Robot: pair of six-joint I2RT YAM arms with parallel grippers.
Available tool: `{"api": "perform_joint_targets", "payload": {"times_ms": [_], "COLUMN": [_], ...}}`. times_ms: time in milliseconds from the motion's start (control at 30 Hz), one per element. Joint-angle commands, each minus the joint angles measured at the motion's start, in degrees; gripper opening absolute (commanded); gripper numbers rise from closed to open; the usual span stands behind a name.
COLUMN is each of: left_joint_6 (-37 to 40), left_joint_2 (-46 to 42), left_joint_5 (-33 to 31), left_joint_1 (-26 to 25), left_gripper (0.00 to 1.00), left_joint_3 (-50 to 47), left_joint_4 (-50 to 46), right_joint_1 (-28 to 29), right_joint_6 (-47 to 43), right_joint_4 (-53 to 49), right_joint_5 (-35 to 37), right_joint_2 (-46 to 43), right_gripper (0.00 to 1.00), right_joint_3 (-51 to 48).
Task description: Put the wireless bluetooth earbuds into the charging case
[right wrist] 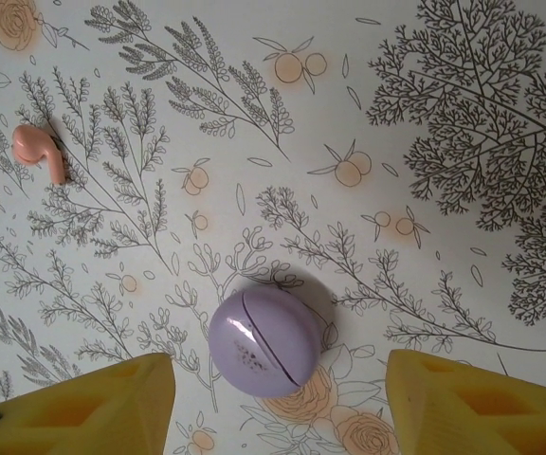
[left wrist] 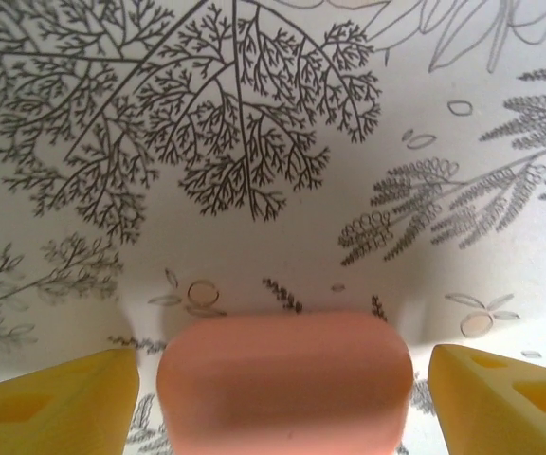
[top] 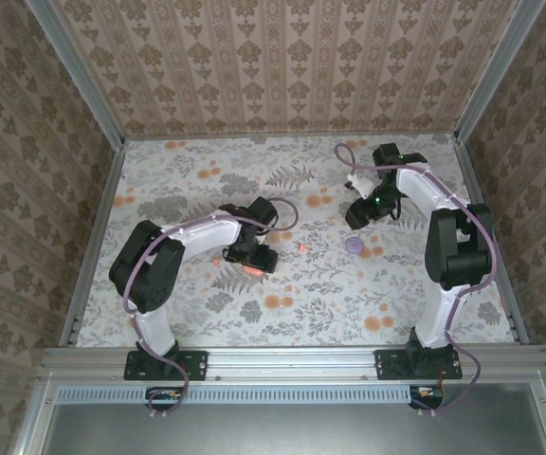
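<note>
Left end effector (left wrist: 283, 353) wide, straddling charging case (left wrist: 284, 393).
Case looks smooth, rigid, slippery: pinch opposite sides. Right end effector (right wrist: 278, 365) wide; tiny light earbud (right wrist: 36, 150) at 10 o'clock.

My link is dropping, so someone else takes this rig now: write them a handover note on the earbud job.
Left tool: open, straddling the charging case on the table, not gripping.
Right tool: open, empty, above the purple disc.
One earbud lies loose on the table; the other lies near the case.
Done: none seen inserted.
To do: both earbuds into the case.
</note>
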Motion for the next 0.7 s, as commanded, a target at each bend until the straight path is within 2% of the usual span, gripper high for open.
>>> {"api": "perform_joint_targets", "payload": {"times_ms": [0,167,333,567,667], "left_joint_6": [-1.2,-1.2,-1.1,0.2,1.5], "left_joint_2": [2.2,3.2,1.6,-2.8,-6.1], "left_joint_5": [0.5,0.6,1.0,1.3,2.4], "left_joint_1": [-0.2,-0.2,-0.3,-0.5,-0.2], "left_gripper": [0.79,0.70,0.55,0.52,0.51], "left_joint_3": [1.8,2.1,1.4,0.3,-2.0], "left_joint_4": [-1.4,-2.6,-3.0,-2.7,0.4], "right_joint_1": [1.0,2.2,3.2,5.2,5.9], "right_joint_6": [1.5,1.6,3.0,8.3,12.0], "right_joint_4": [0.5,0.4,1.6,5.1,8.4], "right_joint_5": [1.4,1.8,1.6,-1.7,-6.1], "right_joint_2": [-2.0,-2.6,-4.1,-7.0,-9.7], "right_gripper": [0.62,0.62,0.62,0.62,0.61], "right_joint_3": [1.7,3.1,3.9,2.6,-0.6]}}
